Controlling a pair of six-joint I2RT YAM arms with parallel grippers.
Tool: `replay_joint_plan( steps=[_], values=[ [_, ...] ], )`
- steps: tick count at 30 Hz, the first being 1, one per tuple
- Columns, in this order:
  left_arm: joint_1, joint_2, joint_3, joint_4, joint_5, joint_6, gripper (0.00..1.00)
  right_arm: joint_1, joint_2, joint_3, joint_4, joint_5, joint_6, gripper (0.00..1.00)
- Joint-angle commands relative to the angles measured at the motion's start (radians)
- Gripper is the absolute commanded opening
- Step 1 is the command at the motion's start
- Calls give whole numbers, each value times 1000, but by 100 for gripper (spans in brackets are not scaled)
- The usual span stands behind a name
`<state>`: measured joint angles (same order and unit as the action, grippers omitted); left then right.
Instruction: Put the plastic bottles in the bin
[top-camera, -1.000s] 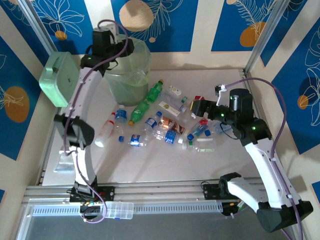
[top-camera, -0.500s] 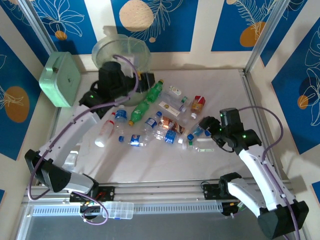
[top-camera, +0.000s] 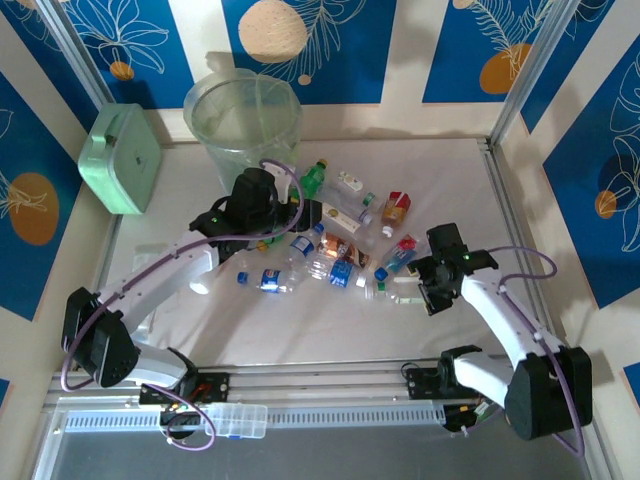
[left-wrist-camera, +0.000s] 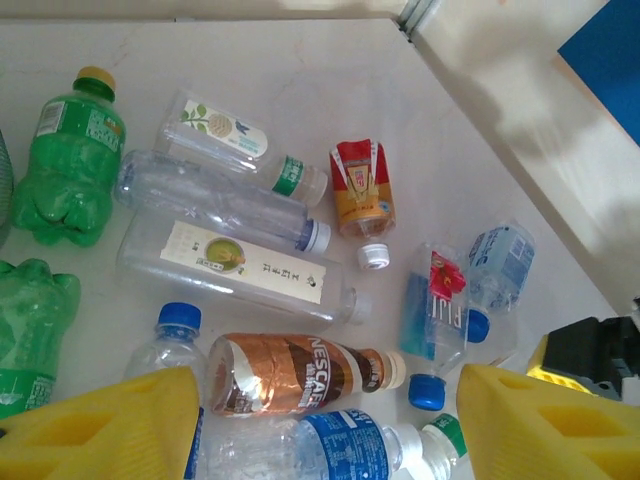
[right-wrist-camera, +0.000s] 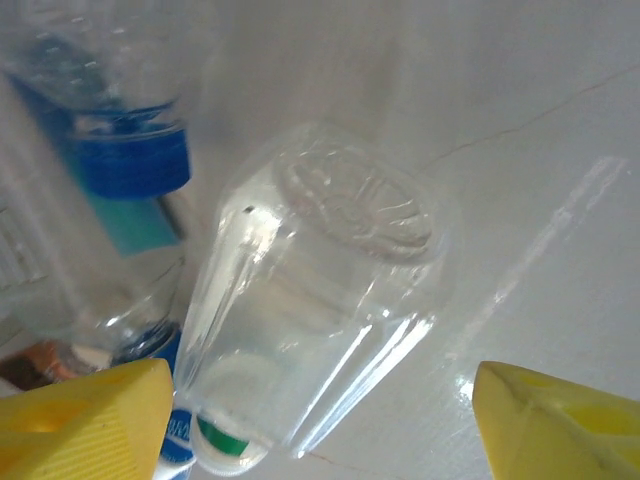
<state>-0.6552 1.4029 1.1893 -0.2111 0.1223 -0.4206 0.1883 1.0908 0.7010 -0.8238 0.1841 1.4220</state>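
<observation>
The bin (top-camera: 243, 120) stands at the back left, tall, round and translucent. The plastic bottles (top-camera: 330, 262) lie scattered mid-table. My left gripper (top-camera: 296, 214) hovers open over their left part. In the left wrist view its yellow fingers (left-wrist-camera: 110, 430) flank a brown-labelled bottle (left-wrist-camera: 300, 375) and a clear blue-labelled one (left-wrist-camera: 345, 450), with two green bottles (left-wrist-camera: 72, 160) to the left. My right gripper (top-camera: 428, 287) is low at the pile's right end, open. Its fingertips (right-wrist-camera: 560, 425) straddle a clear bottle (right-wrist-camera: 310, 310) with a green-ringed cap; the right pad stands apart from it.
A mint-green square box (top-camera: 120, 160) leans at the left wall beside the bin. A red-and-orange-labelled bottle (top-camera: 396, 208) lies among the bottles. A clear case (top-camera: 235, 420) sits on the front rail. Bare table (top-camera: 300, 335) lies between the pile and the arm bases.
My left arm swung from over the bin down and right to above the bottle pile. My right arm dropped toward the near right bottles, its jaws narrowing a little.
</observation>
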Motion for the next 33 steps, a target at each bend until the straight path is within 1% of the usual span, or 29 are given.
replay_joint_plan(
  steps=[1, 7, 12, 13, 17, 19, 20, 25, 28, 30, 31, 33],
  values=[
    [-7, -28, -4, 49, -13, 9, 68, -7, 72, 26, 16, -4, 46, 81],
    [-9, -37, -13, 56, -11, 6, 69, -26, 223, 41, 89, -22, 3, 81],
    [-11, -33, -12, 56, -3, 6, 69, -33, 268, 40, 125, -11, -12, 79],
    [-10, -34, -12, 57, -3, 9, 69, -33, 273, 37, 128, -9, -15, 78],
    [-10, -33, -13, 58, -6, 16, 69, -44, 267, 29, 136, -5, -31, 66],
    [-10, -30, -14, 58, -4, 17, 69, -53, 254, 24, 143, -7, -42, 60],
    [-10, -29, -14, 59, -3, 17, 69, -57, 244, 22, 141, -6, -49, 58],
    [-10, -21, -12, 65, 19, 19, 69, -72, 177, 25, 119, -9, -108, 57],
    [-10, -22, -17, 77, 43, 22, 70, -72, 103, 3, 152, -35, -180, 57],
    [-11, -22, -18, 81, 58, 20, 74, -73, 44, -8, 176, -55, -240, 56],
    [-11, -22, -19, 83, 67, 19, 79, -72, 9, -10, 191, -68, -285, 56],
    [-11, -19, -21, 97, 99, 17, 81, -74, -60, -6, 245, -115, -398, 57]
  ],
)
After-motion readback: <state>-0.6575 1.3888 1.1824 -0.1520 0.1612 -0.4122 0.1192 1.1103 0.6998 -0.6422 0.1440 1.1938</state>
